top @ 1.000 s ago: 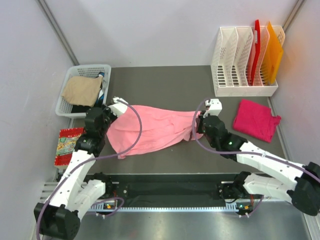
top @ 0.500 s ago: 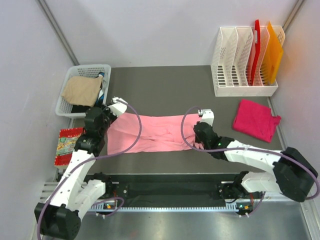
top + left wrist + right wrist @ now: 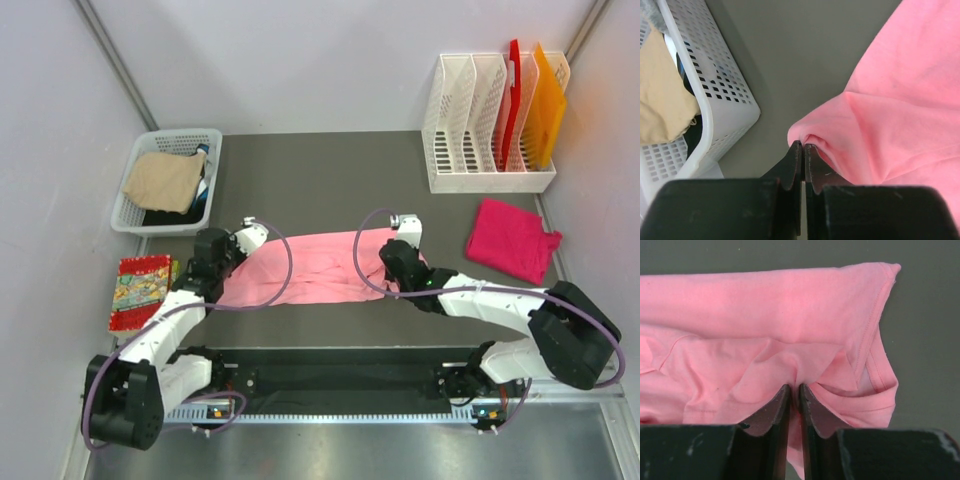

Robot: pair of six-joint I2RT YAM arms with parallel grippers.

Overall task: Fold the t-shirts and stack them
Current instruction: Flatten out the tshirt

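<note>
At the far-left edge of the table point(image 3: 330, 170), near side: a small red-edged patterned piece point(image 3: 140, 292), lying flat. Beyond it is a white basket point(image 3: 178, 134) holding a tan cloth point(image 3: 160, 180) on top of darker items.

Left gripper point(image 3: 803, 146) sits just right of the basket. Its fingers are pinched together on a fold at the left end of the pink t-shirt point(image 3: 320, 265), and a small bunch of cloth bulges past the tips.

The shirt lies across the middle of the table as a wide band between the two arms, wrinkled and partly doubled over along its length.

Right gripper point(image 3: 794, 387) is at the shirt's right end, fingers clamped on a puckered fold near the sleeve. The sleeve hem and stitching show just right of the tips.

Both arms are low, reaching in from the near edge, with cables point(image 3: 287, 265) looping over the cloth.

Further right, apart from the pink one, the magenta t-shirt point(image 3: 512, 238) lies folded into a rough square on the table, touching neither gripper.

Far right corner: a white file rack point(image 3: 480, 180) with a red folder point(image 3: 512, 90) and an orange folder point(image 3: 545, 105) upright in its right slots.
</note>
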